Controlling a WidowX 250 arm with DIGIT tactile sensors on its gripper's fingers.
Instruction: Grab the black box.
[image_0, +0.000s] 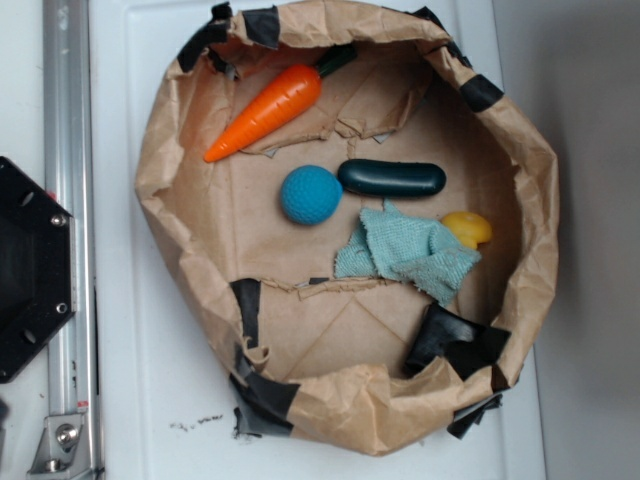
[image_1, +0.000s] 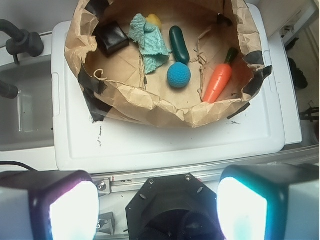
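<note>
Black box (image_1: 112, 37) lies inside the paper nest (image_1: 165, 107) beside the teal cloth (image_1: 149, 42), while the gripper (image_1: 156, 205) hangs wide open, empty, well outside it.

The bin (image_0: 160, 190) is crumpled brown paper, matt, patched with glossy black tape (image_0: 262, 402). The black box (image_1: 112, 37) has a smooth, slightly shiny surface. The carrot (image_0: 268, 110) is smooth orange plastic. The ball (image_0: 311, 194) looks rough-textured. The cloth (image_0: 405, 252) is woven teal fabric.
</note>
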